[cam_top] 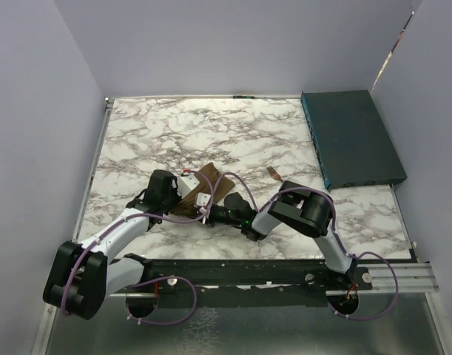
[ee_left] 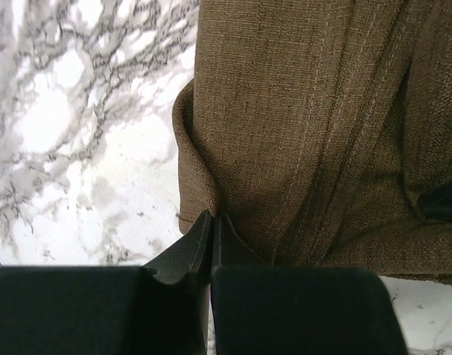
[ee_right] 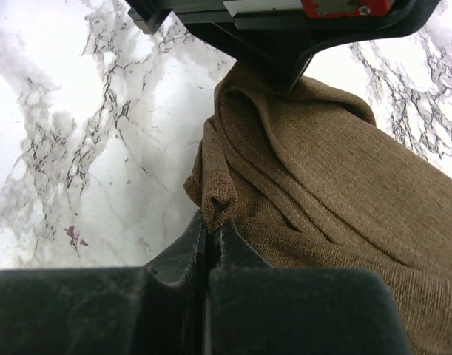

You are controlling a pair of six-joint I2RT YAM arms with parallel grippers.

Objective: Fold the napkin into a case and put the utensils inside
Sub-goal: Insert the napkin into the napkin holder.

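Observation:
The brown napkin (cam_top: 213, 186) lies bunched in folds on the marble table (cam_top: 174, 133), between the two grippers. My left gripper (cam_top: 187, 194) is shut on the napkin's (ee_left: 307, 126) near edge, pinching the cloth beside a small rolled fold; its fingertips (ee_left: 203, 225) press together. My right gripper (cam_top: 206, 209) is shut on a puckered corner of the napkin (ee_right: 322, 192), its fingertips (ee_right: 196, 233) tight around the cloth. The left gripper's body (ee_right: 285, 29) hangs just beyond the cloth in the right wrist view. A thin copper fork (cam_top: 272, 174) lies on the marble to the right of the napkin.
A dark teal flat box (cam_top: 351, 137) sits at the back right, against the right wall. Lilac walls close the table on three sides. The arms' mounting rail (cam_top: 285, 272) runs along the near edge.

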